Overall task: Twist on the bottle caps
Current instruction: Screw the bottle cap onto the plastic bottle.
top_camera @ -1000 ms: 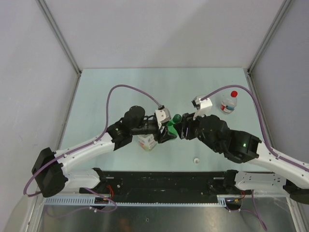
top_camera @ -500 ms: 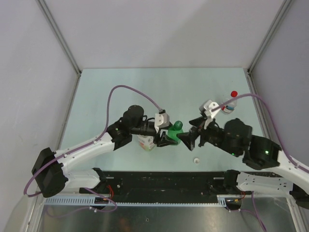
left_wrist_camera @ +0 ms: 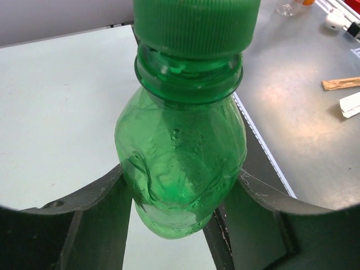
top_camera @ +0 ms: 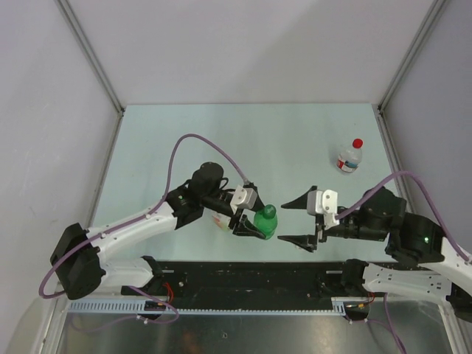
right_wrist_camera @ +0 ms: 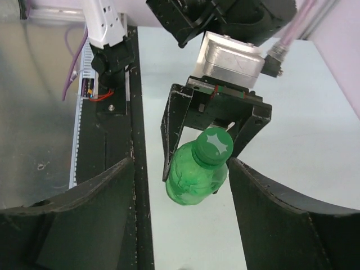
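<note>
My left gripper (top_camera: pixel 256 224) is shut on the body of a green bottle (top_camera: pixel 264 223), which it holds tilted above the table. A green cap (top_camera: pixel 270 212) sits on the bottle's neck. In the left wrist view the bottle (left_wrist_camera: pixel 180 169) fills the gap between my fingers (left_wrist_camera: pixel 84 225), the cap (left_wrist_camera: pixel 197 25) at the top. My right gripper (top_camera: pixel 298 221) stands open just right of the bottle, apart from it. Its wrist view looks at the cap (right_wrist_camera: pixel 215 146) and bottle (right_wrist_camera: pixel 194 179) ahead. A red cap (top_camera: pixel 358 143) tops a small clear bottle (top_camera: pixel 346 159) at the far right.
A clear orange-labelled bottle (top_camera: pixel 220 218) stands mostly hidden behind my left wrist. A black rail (top_camera: pixel 243 274) with the arm bases runs along the near edge. Purple cables loop over both arms. Grey walls close in the table on three sides.
My right gripper has let go of the green cap, opened and pulled back right and toward the near edge. My left gripper has carried the green bottle a little nearer.
</note>
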